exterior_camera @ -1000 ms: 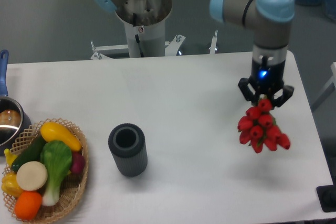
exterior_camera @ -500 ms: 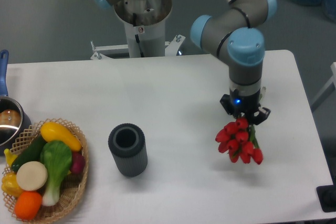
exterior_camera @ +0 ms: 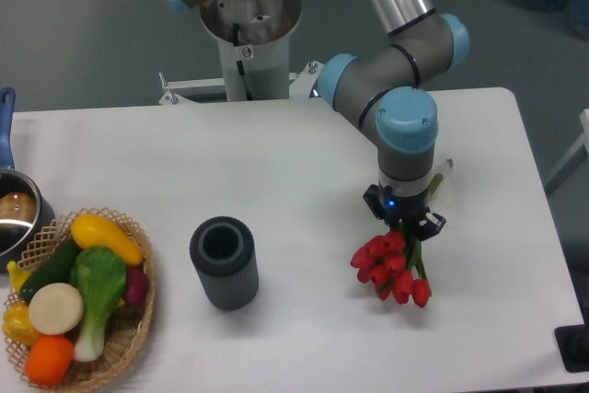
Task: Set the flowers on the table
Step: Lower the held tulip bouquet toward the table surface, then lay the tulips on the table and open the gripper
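The flowers, a bunch of red tulips with green stems, hang from my gripper right of the table's middle. The red heads point down and towards the front, close over the white table. A pale stem end sticks out behind the gripper. My gripper is shut on the stems. I cannot tell whether the heads touch the tabletop.
A dark grey ribbed vase stands upright left of the flowers. A wicker basket of toy vegetables sits at the front left. A pot with a blue handle is at the left edge. The arm's base stands behind the table.
My gripper has carried the flowers left and down, from near the right edge towards the table's middle, and now holds them lower over the tabletop.
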Robot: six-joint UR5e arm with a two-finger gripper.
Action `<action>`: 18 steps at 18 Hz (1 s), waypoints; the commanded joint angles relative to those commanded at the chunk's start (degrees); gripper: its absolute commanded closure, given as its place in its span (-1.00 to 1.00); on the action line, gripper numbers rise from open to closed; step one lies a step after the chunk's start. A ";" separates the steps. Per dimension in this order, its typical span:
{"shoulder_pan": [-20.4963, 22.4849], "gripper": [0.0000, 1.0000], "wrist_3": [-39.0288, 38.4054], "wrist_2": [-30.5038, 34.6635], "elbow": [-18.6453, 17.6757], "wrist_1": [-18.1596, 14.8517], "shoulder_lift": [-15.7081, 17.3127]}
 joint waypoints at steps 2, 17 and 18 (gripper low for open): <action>-0.09 0.23 0.00 0.09 0.09 0.00 -0.09; 6.06 -1.00 -9.31 -7.82 3.16 0.44 3.95; 6.06 -1.00 -9.23 -7.82 3.95 0.44 3.95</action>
